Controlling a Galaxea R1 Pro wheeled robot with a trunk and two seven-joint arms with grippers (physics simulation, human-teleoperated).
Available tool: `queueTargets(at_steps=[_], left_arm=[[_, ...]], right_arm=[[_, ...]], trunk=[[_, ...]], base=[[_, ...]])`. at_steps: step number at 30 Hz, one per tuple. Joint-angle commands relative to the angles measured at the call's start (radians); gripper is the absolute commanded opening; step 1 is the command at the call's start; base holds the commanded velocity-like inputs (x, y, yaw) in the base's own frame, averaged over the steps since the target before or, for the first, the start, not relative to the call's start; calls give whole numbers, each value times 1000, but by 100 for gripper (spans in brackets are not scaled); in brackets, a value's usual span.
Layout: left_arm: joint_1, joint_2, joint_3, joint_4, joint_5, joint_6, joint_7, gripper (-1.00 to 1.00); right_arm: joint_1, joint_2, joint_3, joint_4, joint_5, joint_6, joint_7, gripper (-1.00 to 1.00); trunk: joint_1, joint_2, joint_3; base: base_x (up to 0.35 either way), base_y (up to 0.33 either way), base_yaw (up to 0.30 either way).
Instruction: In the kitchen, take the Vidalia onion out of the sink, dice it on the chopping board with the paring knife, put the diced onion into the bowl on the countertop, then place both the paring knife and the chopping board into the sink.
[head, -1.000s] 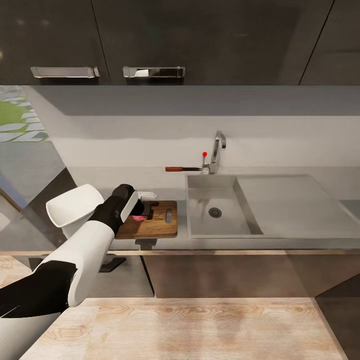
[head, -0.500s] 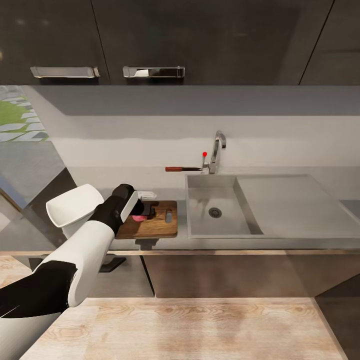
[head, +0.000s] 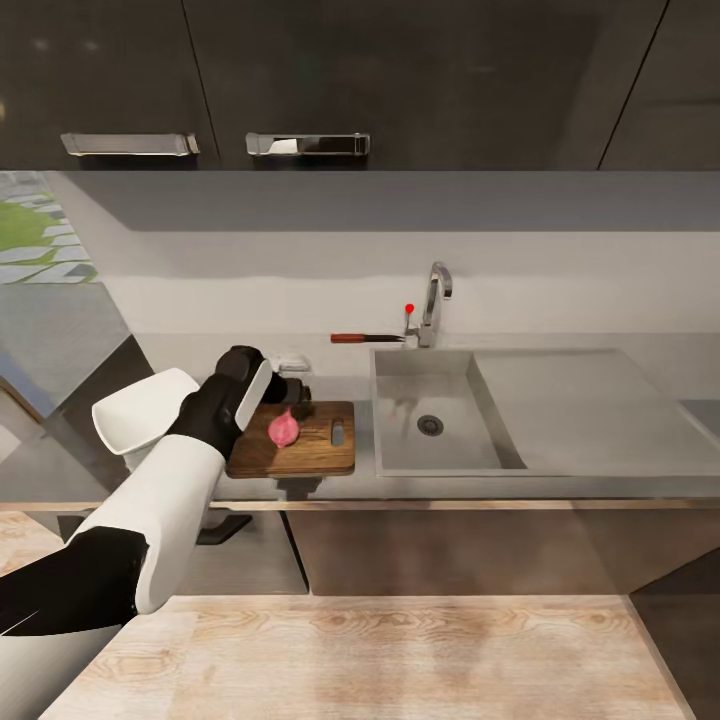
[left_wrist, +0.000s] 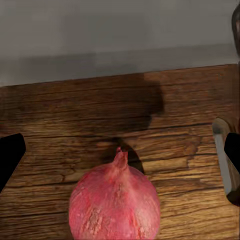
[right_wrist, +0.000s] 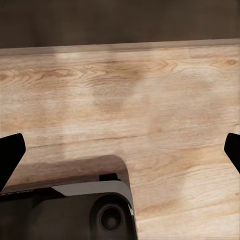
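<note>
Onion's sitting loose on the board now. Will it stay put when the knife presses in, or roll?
Likely to roll: the onion is round, resting free on the flat board, with the left pincer open and clear of it. Its skin looks smooth, so probably slippery. Probably firm, not squashy.

The left arm (head: 150, 500) hides the board's (head: 315, 455) far-left corner and part of the white bowl (head: 140, 415). The onion's (left_wrist: 115, 205) underside runs off the wrist picture's edge.
</note>
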Motion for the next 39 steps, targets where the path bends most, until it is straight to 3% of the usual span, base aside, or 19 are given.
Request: queueTargets(at_steps=[1, 9, 39], left_arm=[[-1, 1, -2, -4, 11, 3, 10, 100], [-1, 12, -2, 0, 11, 4, 10, 100], [-1, 14, -3, 79, 11, 1, 10, 100]], right_arm=[[0, 0, -1, -1, 6, 0, -6, 100], [0, 0, -1, -1, 6, 0, -6, 100], [0, 1, -1, -1, 6, 0, -6, 100]], trunk=[[1, -2, -2], [1, -2, -2], [1, -2, -2]], base=[[0, 0, 0], [-138, 0, 0], [-331, 0, 0]])
